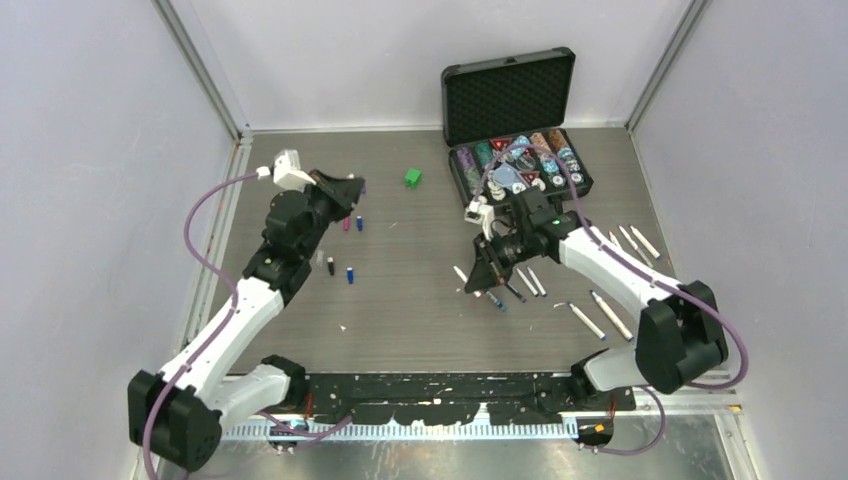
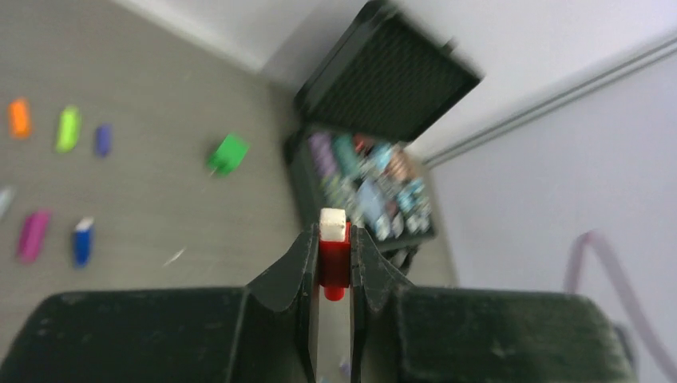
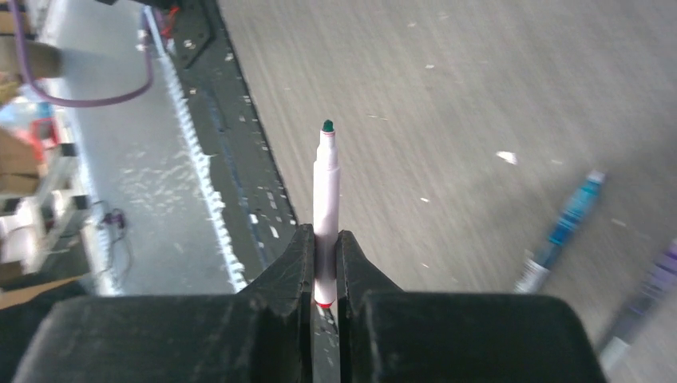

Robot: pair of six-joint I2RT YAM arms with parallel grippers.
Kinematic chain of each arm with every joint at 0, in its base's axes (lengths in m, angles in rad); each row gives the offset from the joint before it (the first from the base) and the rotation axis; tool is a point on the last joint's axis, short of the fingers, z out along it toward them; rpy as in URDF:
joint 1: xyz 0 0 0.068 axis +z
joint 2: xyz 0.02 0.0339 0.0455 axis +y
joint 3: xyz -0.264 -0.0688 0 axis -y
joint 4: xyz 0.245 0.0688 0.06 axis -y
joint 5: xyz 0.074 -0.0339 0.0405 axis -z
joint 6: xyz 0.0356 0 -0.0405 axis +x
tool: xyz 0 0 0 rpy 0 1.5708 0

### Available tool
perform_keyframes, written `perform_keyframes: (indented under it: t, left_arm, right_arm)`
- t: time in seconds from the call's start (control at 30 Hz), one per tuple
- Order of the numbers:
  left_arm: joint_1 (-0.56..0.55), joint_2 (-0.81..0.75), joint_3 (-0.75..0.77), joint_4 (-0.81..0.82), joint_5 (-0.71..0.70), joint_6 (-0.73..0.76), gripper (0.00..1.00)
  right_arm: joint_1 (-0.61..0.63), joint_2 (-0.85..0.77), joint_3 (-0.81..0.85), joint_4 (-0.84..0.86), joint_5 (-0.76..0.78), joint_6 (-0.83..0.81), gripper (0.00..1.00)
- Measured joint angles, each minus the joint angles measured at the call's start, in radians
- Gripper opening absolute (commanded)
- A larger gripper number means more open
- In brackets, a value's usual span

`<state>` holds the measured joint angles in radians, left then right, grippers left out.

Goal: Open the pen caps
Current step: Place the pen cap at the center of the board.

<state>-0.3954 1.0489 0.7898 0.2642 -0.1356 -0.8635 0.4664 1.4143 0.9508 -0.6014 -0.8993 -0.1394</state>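
Grey wood-grain table fills the overhead view, boxed in by plain pale walls. At ten o'clock the left hand is high above the table near a scatter of loose caps. Toward three o'clock the right hand hangs beside a spread of pens. A green cube lies near twelve, and an open black chip case stands at one o'clock. The hands are well apart, which suggests cap and pen have been separated.

Left wrist view, blurred: the left hand is pinching a red cap with a white end, held upright between the fingers, probably so it can be dropped with the others. Orange, green, purple, pink and blue caps lie on the table toward nine o'clock.

Right wrist view: the right hand is pinching a white pen low on its barrel, so the bare dark tip points away toward twelve, clear of the fingers. Two more pens lie at four o'clock. A black rail edges the table at ten o'clock.
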Motion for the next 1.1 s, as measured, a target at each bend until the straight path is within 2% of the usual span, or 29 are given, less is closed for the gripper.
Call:
perform_keyframes:
  t: [0.1,0.17,0.27,0.37,0.5,0.73,0.8,0.97,1.1]
  left_arm:
    - [0.003,-0.056,0.011,-0.256,0.041,0.051,0.00]
    - [0.003,-0.040,0.037,-0.432,0.077,0.091,0.00]
    - [0.003,0.068,0.076,-0.647,0.144,0.147,0.00]
    - [0.003,0.188,0.076,-0.773,0.188,0.185,0.00]
    - [-0.011,0.275,0.064,-0.846,0.196,0.201,0.00]
    - [-0.043,0.444,0.081,-0.851,0.161,0.225,0.04]
    - [-0.044,0.504,0.092,-0.849,0.144,0.236,0.06]
    - [-0.044,0.578,0.158,-0.849,0.114,0.249,0.22]
    - [-0.044,0.605,0.193,-0.853,0.094,0.264,0.25]
  right_arm:
    - [-0.063,-0.056,0.032,-0.079,0.051,-0.085,0.00]
    - [-0.134,-0.102,0.056,-0.117,0.074,-0.127,0.00]
    - [-0.235,-0.146,0.084,-0.146,0.098,-0.164,0.00]
    - [-0.305,-0.167,0.092,-0.165,0.125,-0.182,0.00]
    - [-0.344,-0.175,0.092,-0.191,0.169,-0.200,0.00]
    - [-0.377,-0.170,0.090,-0.201,0.189,-0.207,0.00]
    - [-0.379,-0.168,0.089,-0.202,0.188,-0.207,0.00]
    - [-0.386,-0.168,0.087,-0.209,0.189,-0.211,0.00]
    - [-0.394,-0.163,0.087,-0.212,0.212,-0.217,0.00]
